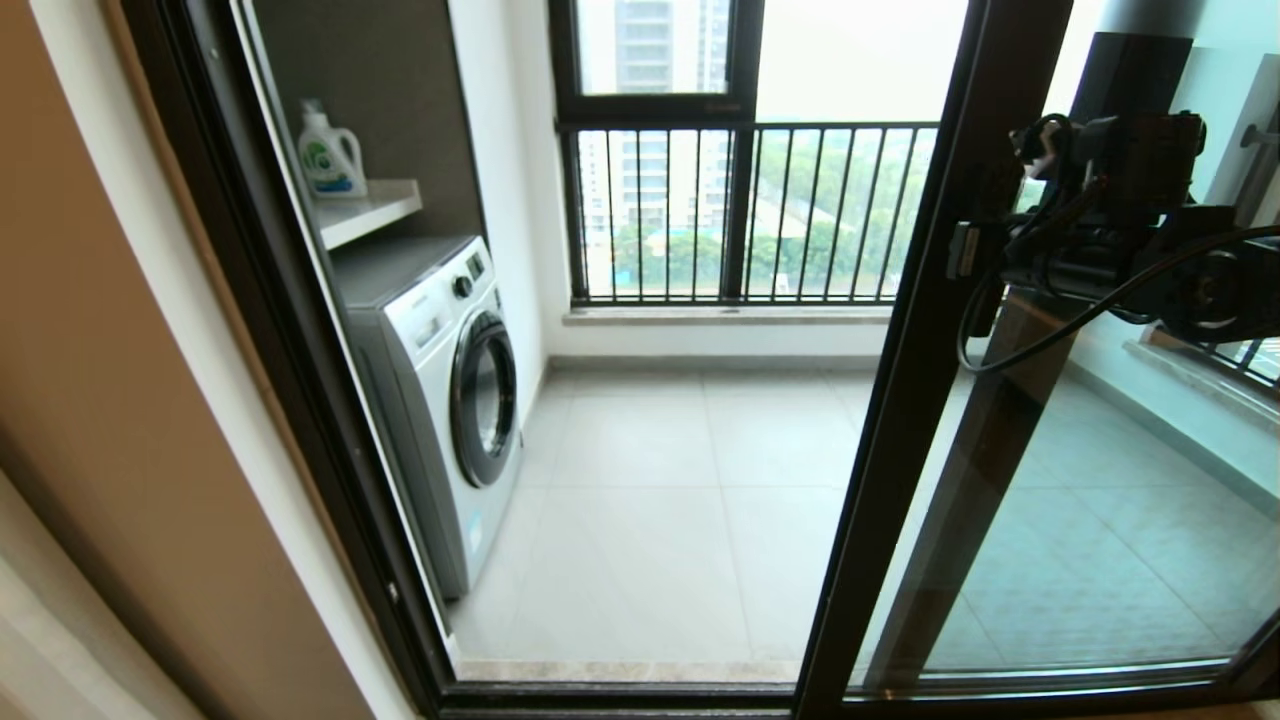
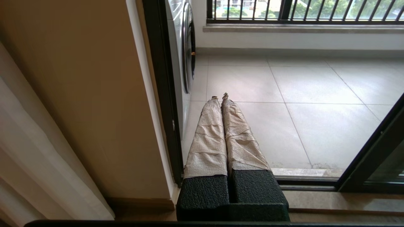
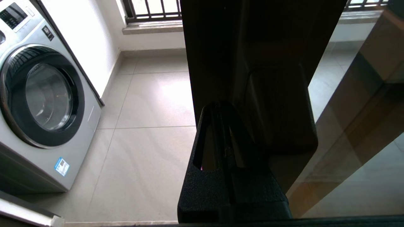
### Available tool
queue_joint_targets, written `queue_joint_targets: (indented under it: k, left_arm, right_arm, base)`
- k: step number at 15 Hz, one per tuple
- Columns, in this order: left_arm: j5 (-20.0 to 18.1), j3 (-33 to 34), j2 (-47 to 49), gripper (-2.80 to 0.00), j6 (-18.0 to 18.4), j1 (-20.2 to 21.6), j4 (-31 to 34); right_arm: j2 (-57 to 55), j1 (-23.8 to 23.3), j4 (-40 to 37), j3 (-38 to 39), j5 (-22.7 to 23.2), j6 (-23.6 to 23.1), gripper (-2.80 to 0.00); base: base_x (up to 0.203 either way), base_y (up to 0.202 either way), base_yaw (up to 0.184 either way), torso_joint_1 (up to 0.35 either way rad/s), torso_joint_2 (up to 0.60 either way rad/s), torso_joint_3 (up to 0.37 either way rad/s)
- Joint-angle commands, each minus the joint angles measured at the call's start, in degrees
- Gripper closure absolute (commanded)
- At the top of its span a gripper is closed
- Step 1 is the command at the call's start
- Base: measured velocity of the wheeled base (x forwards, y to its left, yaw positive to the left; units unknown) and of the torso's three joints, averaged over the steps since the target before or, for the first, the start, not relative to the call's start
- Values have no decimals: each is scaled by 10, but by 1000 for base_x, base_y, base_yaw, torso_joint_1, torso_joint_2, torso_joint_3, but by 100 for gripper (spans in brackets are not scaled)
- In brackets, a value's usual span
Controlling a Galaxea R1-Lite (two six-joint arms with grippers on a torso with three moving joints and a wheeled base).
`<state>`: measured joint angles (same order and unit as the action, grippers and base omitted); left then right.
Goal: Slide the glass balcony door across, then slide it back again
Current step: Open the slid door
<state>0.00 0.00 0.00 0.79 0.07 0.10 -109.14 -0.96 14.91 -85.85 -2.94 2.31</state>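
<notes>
Glass balcony door point(image 1: 1060, 520) stands at the right of the opening, its dark stile point(image 1: 930, 330) slanting from floor track to top and leaving the left half open. Raised to mid-height, the right gripper point(image 1: 975, 250) presses against that stile; its fingers are nearly closed. The left gripper point(image 2: 220, 96) hangs low with fingers point(image 2: 210, 132) closed and empty, by the left jamb. Beyond lie the tiled balcony floor point(image 1: 680, 470), a washing machine point(image 1: 450, 390), and the black railing point(image 1: 750, 210).
</notes>
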Motion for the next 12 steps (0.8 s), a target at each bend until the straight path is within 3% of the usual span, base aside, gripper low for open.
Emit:
queue_joint_targets:
  k: [1,12]
  left_arm:
    - [0,0,1,0,0,0,0]
    - [0,0,1,0,0,0,0]
  right_arm:
    - [8,-13,5,12,-1,0,0]
    - [18,-58,24,29,11,-24,0]
  base:
    - [0,0,0,0,0,0]
    - [0,0,0,0,0,0]
